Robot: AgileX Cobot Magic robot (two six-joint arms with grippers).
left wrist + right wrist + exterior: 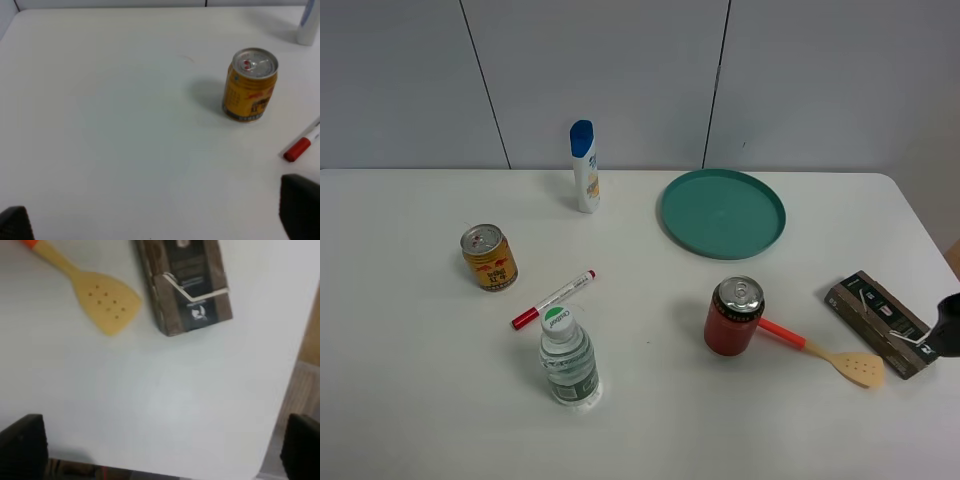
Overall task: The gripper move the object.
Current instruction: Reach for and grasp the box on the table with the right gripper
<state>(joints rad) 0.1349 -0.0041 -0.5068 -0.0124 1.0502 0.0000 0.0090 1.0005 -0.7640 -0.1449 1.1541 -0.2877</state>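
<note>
Move not begun: flat dark-brown rectangular box (pixel 187 285) lies ungrasped beside the tan spatula (pixel 107 305); right end effector (pixel 162 445) spread wide.

brown box (pixel 876 318) by the right edge of the table (pixel 820 262), spatula (pixel 842 359) head just beside its near end, red can (pixel 733 318) further left, open surface between box and green plate (pixel 723 213)
</note>
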